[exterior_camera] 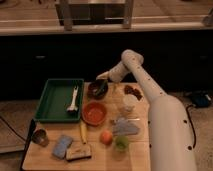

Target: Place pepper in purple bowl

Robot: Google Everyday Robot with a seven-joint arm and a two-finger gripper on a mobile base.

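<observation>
The purple bowl (96,90) stands at the back of the wooden table, just right of the green tray. My gripper (103,78) hangs right over the bowl's far rim, on the white arm (150,95) that reaches in from the right. A small dark elongated shape, seemingly the pepper (101,86), slants inside the bowl directly under the gripper. I cannot tell whether the gripper still touches it.
A green tray (52,106) holding a white utensil (74,100) is at left. An orange bowl (94,113), yellow stick (83,132), orange fruit (105,136), white cup (129,102), grey pouch (125,127), can (39,136) and blue sponge (62,145) fill the table.
</observation>
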